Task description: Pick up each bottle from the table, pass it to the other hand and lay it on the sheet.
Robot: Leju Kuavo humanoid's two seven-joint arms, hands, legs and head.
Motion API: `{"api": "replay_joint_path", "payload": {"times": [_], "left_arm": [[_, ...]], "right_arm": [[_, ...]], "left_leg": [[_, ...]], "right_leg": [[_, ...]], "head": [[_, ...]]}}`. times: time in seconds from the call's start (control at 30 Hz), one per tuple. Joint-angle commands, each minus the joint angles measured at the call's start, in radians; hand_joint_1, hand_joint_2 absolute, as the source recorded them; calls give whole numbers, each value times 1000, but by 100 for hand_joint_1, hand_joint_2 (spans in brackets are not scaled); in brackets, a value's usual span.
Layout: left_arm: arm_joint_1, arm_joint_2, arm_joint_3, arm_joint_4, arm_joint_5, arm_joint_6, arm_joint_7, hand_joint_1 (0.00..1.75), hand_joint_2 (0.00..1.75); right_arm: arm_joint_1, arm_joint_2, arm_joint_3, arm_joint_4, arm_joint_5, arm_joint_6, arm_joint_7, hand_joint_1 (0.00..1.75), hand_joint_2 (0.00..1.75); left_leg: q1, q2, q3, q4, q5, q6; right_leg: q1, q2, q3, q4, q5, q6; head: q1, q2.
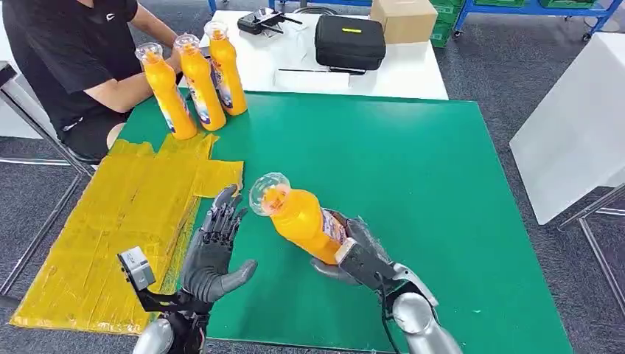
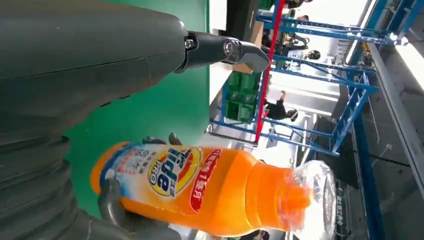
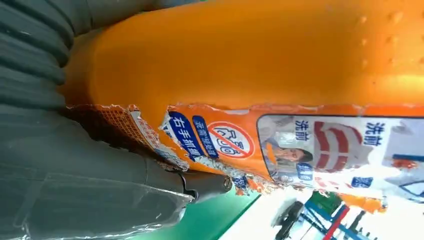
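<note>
Above green table (image 1: 413,169), bottle (image 1: 298,217) in right hand (image 1: 357,254), beside left hand (image 1: 214,251)

The green table (image 1: 413,184) carries three upright orange bottles (image 1: 195,85); a yellow sheet (image 1: 110,228) drapes its left edge.

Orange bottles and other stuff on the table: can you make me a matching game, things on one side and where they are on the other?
Things:
1. tilted orange plastic bottle with clear cap
2. three upright orange plastic bottles
3. crinkled yellow plastic sheet
4. black zipped case

Places:
A. on the white table
B. held in the right robot hand
C. green table's left edge
D. green table's far left corner

Pairs: 1-B, 2-D, 3-C, 4-A
</note>
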Motion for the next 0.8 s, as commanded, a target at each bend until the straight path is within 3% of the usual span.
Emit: {"api": "replay_joint_path", "payload": {"times": [0.03, 0.23, 0.5, 0.8], "left_arm": [[-33, 12, -19, 53, -1, -4, 3, 0, 175], [-35, 13, -20, 56, -1, -4, 2, 0, 175], [-18, 9, -70, 80, -31, -2, 8, 0, 175], [-13, 10, -115, 95, -84, 20, 5, 0, 175]], "right_arm": [[-59, 8, 58, 71, 5, -1, 10, 175, 175], [-63, 9, 65, 76, 3, -1, 9, 175, 175], [-109, 59, 278, 108, 97, -27, 35, 175, 175], [-132, 64, 363, 117, 79, -36, 47, 175, 175]], "left_leg": [[1, 1, 2, -1, 0, -1], [1, 2, 2, -1, 0, -1], [0, 3, 1, -1, 0, -1], [1, 2, 1, -1, 0, 0]], "right_leg": [[1, 1, 1, -1, 0, -1], [1, 1, 1, -1, 1, -1], [0, 2, 0, -1, 0, -1], [0, 2, 1, -1, 0, -1]], "head": [[0, 0], [0, 0], [0, 0], [0, 0]]}}
